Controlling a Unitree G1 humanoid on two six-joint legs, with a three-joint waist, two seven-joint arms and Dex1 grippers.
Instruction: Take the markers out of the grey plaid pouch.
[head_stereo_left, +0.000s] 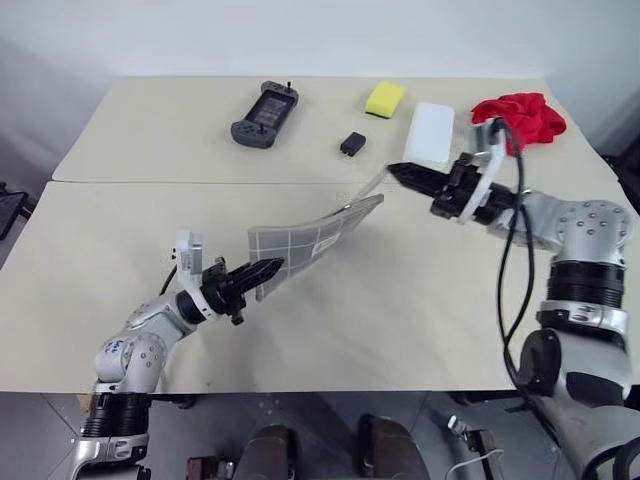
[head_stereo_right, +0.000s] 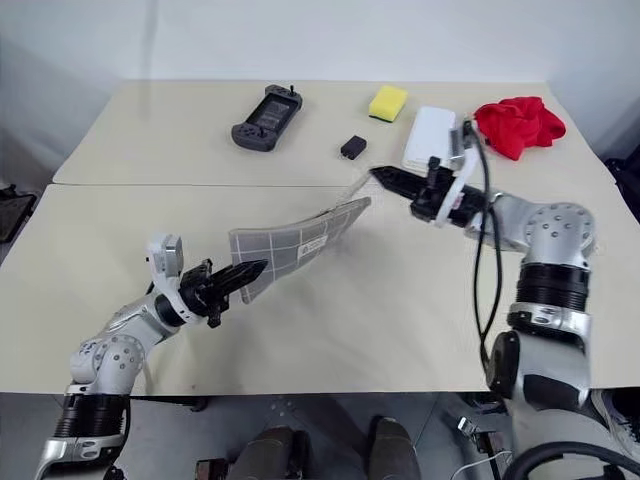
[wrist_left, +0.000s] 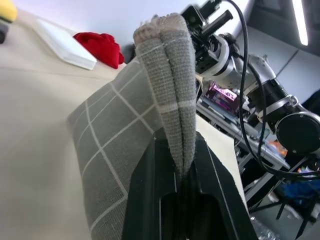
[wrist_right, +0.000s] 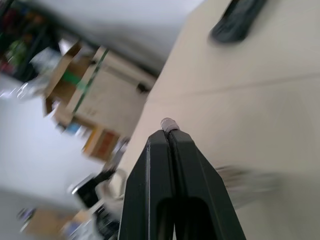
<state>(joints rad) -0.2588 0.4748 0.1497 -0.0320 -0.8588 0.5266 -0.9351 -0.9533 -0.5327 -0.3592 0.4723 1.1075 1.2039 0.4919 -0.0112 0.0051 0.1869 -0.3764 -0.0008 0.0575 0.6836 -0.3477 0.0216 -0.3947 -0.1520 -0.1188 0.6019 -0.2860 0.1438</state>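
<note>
Left claw (head_stereo_left: 268, 268): clamped flat on one end of the grey plaid pouch (head_stereo_left: 315, 238), holding that end above the table (head_stereo_left: 420, 300); the wrist view shows both fabric layers pinched together between its fingers.
Right claw (head_stereo_left: 397, 169): pressed fully together on a small pale tip, which I take for the end of the zip cord (head_stereo_left: 368, 184); the cord runs as a thin pale line from this claw down to the pouch's far end.
Pouch: stretched in the air between the two claws, sagging a little, white label facing up.
Step in hand: as I read it, drawing the zip open by pulling the cord away from the left claw.
Doing it well: keep the pull in line with the pouch's long edge, left claw steady as anchor, so the slider runs rather than the fabric twisting; a sideways tug could slip the cord free.
Markers: not to be seen; presumably inside the pouch.
Hard to tell: how far the zip is open, and whether the slider itself has shifted.
Beyond the right claw: red cloth (head_stereo_left: 522, 116), white block (head_stereo_left: 431, 134), yellow sponge (head_stereo_left: 385, 98), all untouched.
</note>
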